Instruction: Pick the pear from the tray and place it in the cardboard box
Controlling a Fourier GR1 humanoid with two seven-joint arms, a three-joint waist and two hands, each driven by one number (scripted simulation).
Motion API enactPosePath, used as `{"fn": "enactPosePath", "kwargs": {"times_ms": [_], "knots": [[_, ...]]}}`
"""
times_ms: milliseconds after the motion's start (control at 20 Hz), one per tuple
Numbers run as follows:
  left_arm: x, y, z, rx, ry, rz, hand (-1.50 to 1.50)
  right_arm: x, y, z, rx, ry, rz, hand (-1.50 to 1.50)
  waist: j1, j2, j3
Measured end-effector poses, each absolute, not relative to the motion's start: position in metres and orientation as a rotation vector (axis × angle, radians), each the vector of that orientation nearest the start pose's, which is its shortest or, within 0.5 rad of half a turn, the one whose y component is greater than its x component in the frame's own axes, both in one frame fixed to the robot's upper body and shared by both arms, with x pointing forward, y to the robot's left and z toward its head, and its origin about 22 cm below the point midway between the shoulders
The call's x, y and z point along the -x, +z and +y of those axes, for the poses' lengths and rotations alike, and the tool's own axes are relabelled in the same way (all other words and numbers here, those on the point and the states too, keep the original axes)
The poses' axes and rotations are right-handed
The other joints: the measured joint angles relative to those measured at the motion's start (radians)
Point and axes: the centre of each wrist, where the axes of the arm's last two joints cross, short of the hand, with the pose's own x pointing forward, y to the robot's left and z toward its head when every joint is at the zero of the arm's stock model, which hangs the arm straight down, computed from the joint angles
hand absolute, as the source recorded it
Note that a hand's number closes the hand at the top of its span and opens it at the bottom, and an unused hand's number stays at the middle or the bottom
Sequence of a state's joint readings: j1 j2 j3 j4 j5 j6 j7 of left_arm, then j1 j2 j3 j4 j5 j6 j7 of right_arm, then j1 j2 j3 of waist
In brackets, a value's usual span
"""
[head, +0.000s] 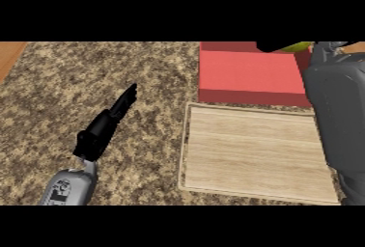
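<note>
A speckled brown granite tabletop (107, 72) carries a pale wooden tray (257, 154) toward its right side. Just beyond the tray's far edge, on the same surface, sits a red box (246, 72), reaching the picture's upper edge.

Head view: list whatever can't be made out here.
- Pear: only a yellow-green sliver shows; the right hand and the upper edge hide the rest.
- Right hand: mostly cut off, finger pose unclear.
- Red box: far side cut off; right side behind the right forearm.
- Wooden tray: right rim behind that forearm.
</note>
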State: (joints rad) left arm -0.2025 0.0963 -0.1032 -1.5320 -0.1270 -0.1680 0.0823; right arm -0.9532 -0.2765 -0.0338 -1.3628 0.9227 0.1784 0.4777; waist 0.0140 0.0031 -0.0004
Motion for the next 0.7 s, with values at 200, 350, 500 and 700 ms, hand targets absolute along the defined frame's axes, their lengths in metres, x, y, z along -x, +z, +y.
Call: {"fn": "enactPosePath", "kwargs": {"times_ms": [200, 350, 500, 700], "knots": [[-0.291, 0.04, 0.203, 0.048, -0.463, -1.605, 0.0, -0.407, 0.242, -0.183, 1.156, 0.759, -1.577, 1.5, 0.001, 0.002, 0.0], [-0.293, 0.037, 0.203, 0.046, -0.463, -1.606, 0.0, -0.424, 0.228, -0.184, 1.166, 0.779, -1.545, 1.5, 0.003, 0.003, 0.0], [-0.295, 0.044, 0.204, 0.049, -0.466, -1.607, 0.0, -0.435, 0.201, -0.186, 1.141, 0.775, -1.506, 1.5, 0.006, 0.004, 0.0], [-0.289, 0.04, 0.198, 0.054, -0.47, -1.605, 0.0, -0.446, 0.176, -0.198, 1.033, 0.694, -1.432, -1.5, 0.012, 0.005, 0.001]]}}
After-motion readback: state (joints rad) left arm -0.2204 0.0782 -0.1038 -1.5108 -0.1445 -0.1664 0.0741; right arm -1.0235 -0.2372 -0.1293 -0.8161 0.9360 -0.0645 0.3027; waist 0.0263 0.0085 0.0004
